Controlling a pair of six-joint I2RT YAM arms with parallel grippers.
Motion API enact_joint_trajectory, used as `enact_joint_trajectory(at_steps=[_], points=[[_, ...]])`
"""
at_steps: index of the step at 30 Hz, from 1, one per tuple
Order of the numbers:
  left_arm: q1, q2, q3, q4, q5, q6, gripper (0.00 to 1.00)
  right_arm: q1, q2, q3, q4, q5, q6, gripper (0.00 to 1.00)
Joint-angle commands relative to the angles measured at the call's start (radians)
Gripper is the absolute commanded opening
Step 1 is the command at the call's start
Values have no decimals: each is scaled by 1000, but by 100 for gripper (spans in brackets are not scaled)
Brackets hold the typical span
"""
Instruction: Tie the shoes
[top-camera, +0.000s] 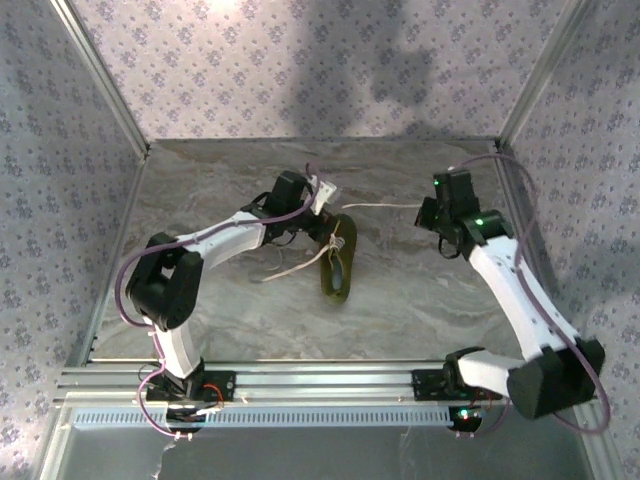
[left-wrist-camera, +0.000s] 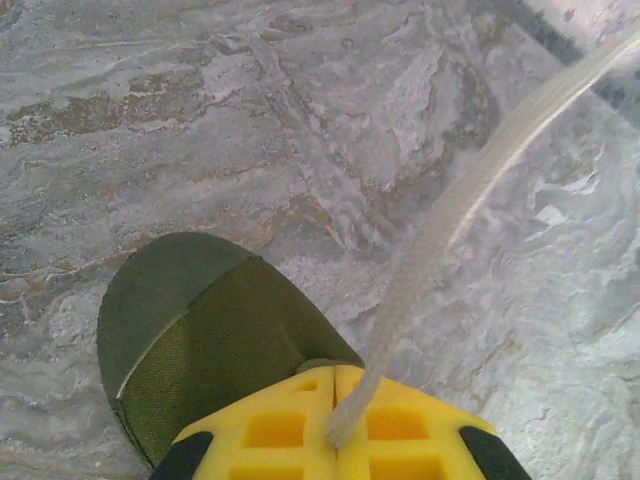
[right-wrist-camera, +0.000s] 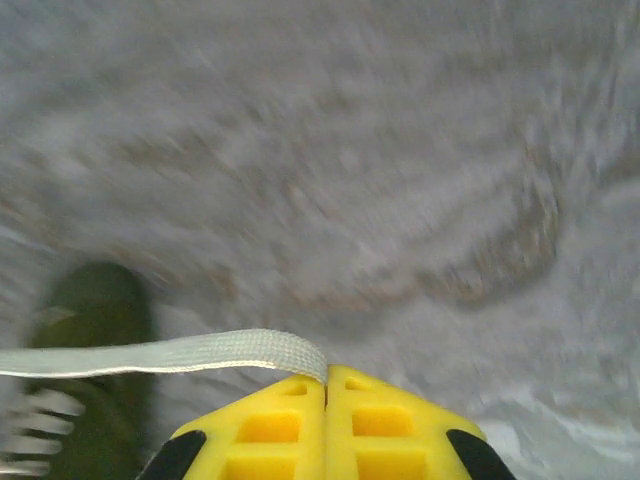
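- Nearest us in the left wrist view, the left gripper (left-wrist-camera: 335, 385) is pinched shut on a white lace (left-wrist-camera: 450, 210). The lace rises up and to the right, lifted above the counter (left-wrist-camera: 300, 120).
- Just beyond those yellow fingers lies the shoe (left-wrist-camera: 190, 330), olive green, with one rounded end showing on the counter.
- In the right wrist view the right gripper (right-wrist-camera: 327, 385) is also closed, on a flat lace end (right-wrist-camera: 170, 352) that runs off to the left. This view is blurred, and the shoe is only a dim green shape at lower left.
- From above, the shoe sits near the middle of the counter, close to the left gripper and well apart from the right one.
- A strand stretches from the right gripper toward the shoe's far end. We cannot tell whether both grippers hold one strand or two.
- A loose strand (top-camera: 290, 268) trails on the counter to the left of the shoe.
- We judge the main risk to be dragging or tipping the shoe, since nothing pins it and pulling the laces apart could move it.
- The right gripper's hold sits at the very tip of the lace, so a sharp tug could slip it free.
- The loose strand could also snag any loop we form.
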Motion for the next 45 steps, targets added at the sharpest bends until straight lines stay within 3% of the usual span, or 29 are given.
enact_joint_trajectory(at_steps=[1,2,4,8,9,15,18,23,31,39,45], points=[[-8,-19,16,33,108,-61,0,1,78,-74,-48,-78,19,3],[-8,-16,15,33,106,-70,0,4,102,-84,-39,-103,13,6],[-2,-16,11,33,103,-95,0,15,157,-88,-31,-154,-2,25],[13,-26,0,31,82,-150,0,59,102,-96,-15,-33,18,75],[17,-28,-1,25,79,-162,0,64,70,-104,0,-8,23,82],[24,-28,-32,30,82,-229,0,151,-116,-169,169,35,-70,80],[29,-23,-51,49,95,-282,0,252,-192,-239,278,69,-86,78],[58,5,-48,59,158,-373,0,437,-231,-348,499,16,-159,74],[94,60,31,-44,237,-389,0,788,9,-296,597,29,-493,70],[104,106,125,-188,270,-320,0,921,418,-20,559,100,-641,68],[106,128,178,-273,285,-271,0,935,653,215,547,100,-658,65]])
